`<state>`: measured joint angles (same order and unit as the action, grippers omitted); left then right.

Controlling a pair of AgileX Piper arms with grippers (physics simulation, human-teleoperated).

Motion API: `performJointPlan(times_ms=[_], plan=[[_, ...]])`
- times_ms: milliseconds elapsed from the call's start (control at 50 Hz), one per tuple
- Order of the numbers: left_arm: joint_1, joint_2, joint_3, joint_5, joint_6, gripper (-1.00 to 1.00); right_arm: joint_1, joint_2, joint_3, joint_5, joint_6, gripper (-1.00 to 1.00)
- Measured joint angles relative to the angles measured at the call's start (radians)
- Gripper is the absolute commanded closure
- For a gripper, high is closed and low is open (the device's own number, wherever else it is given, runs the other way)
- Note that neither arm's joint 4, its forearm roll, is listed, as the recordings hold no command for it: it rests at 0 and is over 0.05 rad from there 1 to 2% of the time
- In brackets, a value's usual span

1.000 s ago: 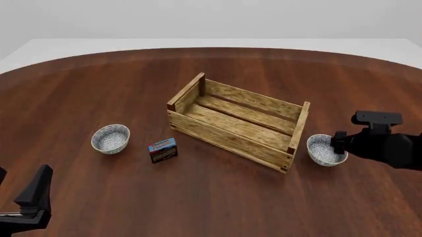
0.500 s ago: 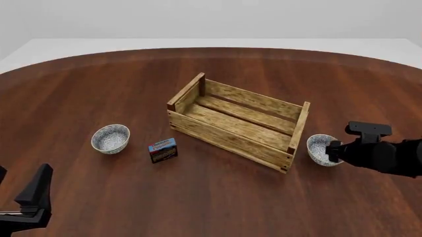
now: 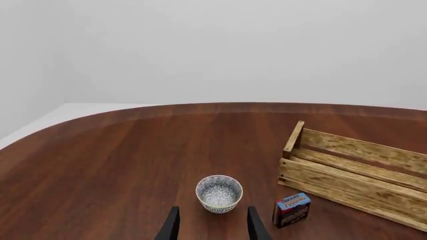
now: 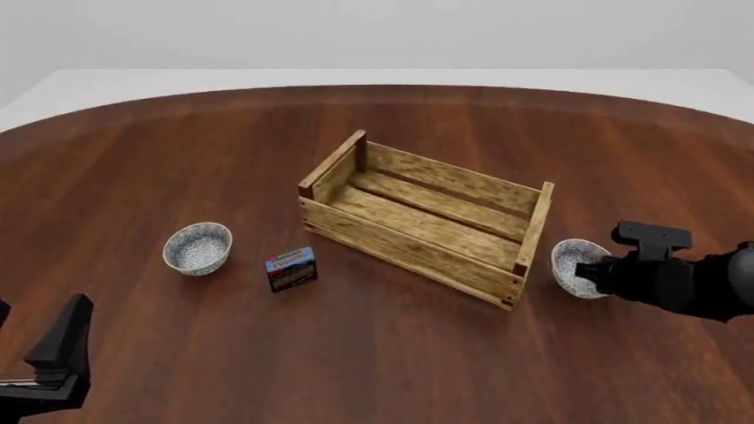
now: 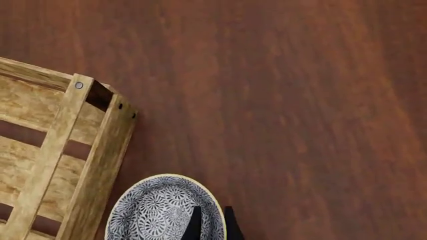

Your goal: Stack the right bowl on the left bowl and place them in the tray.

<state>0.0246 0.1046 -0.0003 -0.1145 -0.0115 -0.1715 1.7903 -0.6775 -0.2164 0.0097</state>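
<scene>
The left bowl (image 4: 197, 248), white with a fine blue pattern, stands upright on the table left of the tray (image 4: 425, 216), a wooden slat crate. In the left wrist view this bowl (image 3: 219, 193) sits just ahead of my left gripper (image 3: 213, 229), which is open and empty, low at the near left (image 4: 62, 346). The right bowl (image 4: 570, 265) rests on the table against the tray's right end. My right gripper (image 4: 592, 273) is down at its right rim. In the right wrist view the fingers (image 5: 195, 226) pinch the rim of the right bowl (image 5: 157, 210), one inside and one outside.
A small blue-and-red box (image 4: 291, 268) stands between the left bowl and the tray's front corner, also in the left wrist view (image 3: 291, 209). The tray's corner post (image 5: 100, 145) is close beside the right bowl. The brown table (image 4: 389, 353) curves away at the back.
My right gripper has come down and slightly left onto the right bowl's rim, covering more of it. The left arm, both bowls and the tray have stayed put.
</scene>
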Motion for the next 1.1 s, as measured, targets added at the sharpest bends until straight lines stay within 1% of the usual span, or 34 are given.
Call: performJointPlan(times_ms=[300,540,740,1100], plan=[[-0.001,-0.007,0.0,0.006,-0.005,-1.0,0.007,-0.022,0.008,0.002,0.008,1.0],[-0.003,-0.014,0.0,0.012,-0.009,-1.0,-0.004,-0.098,0.025,0.042,-0.001,1.0],[-0.004,-0.034,-0.001,0.028,-0.013,-1.0,-0.012,-0.196,0.041,0.093,-0.013,1.0],[-0.005,-0.084,-0.007,0.077,-0.02,-1.0,-0.011,-0.443,0.042,0.221,-0.032,1.0]])
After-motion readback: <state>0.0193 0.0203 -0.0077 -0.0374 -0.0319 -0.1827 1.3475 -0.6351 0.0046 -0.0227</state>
